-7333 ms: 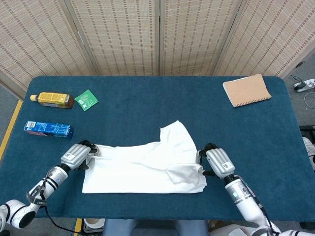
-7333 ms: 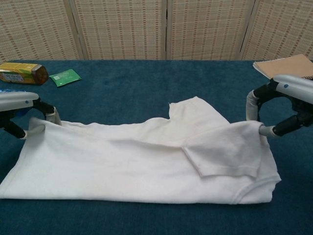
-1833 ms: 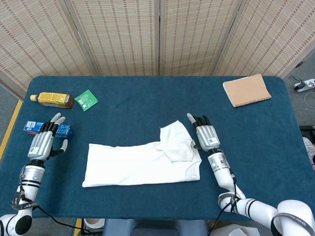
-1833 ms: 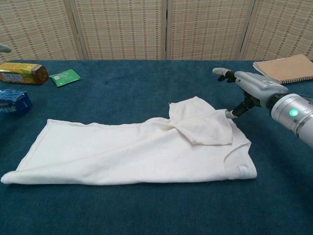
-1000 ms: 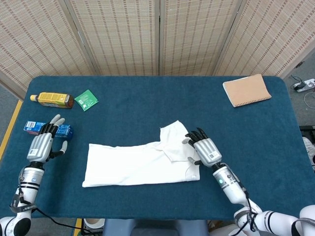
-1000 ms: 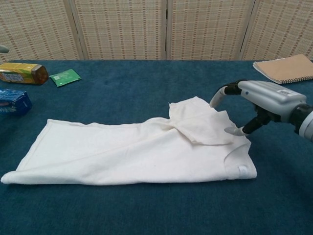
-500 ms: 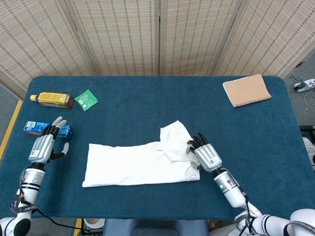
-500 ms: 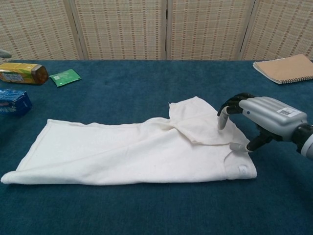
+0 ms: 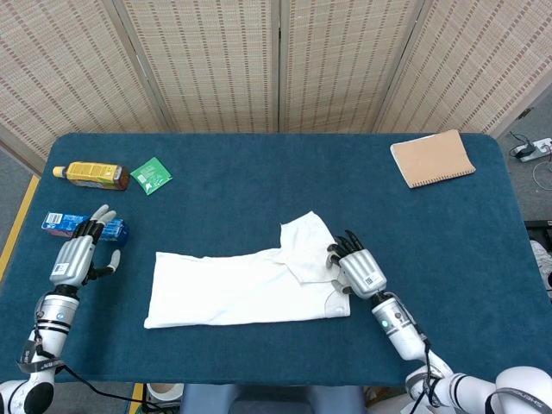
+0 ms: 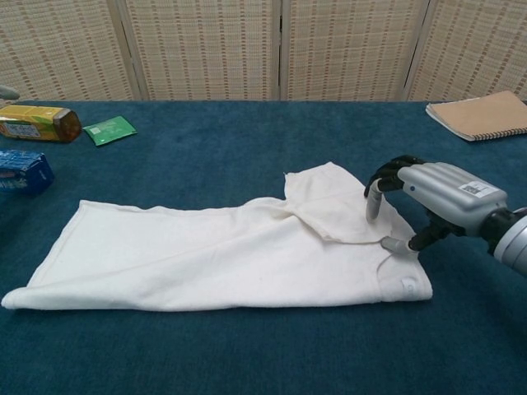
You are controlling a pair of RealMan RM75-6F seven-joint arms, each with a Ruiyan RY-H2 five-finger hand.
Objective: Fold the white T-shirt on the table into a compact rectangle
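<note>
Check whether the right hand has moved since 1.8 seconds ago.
Yes. The right hand came down toward the near table edge, away from the tan spiral notebook, onto the white T-shirt.

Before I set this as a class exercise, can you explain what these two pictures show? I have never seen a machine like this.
A two-armed robot with human-like hands is folding a white T-shirt on a blue table. One picture looks down from its head, the other looks forward from its chest. The right hand rests its fingertips on the shirt's folded-in sleeve at the collar end; whether it grips the cloth is unclear. The left hand is open and holds nothing, off to the side by a blue packet. Also on the table: a bottle, a green sachet and a brown notebook.
</note>
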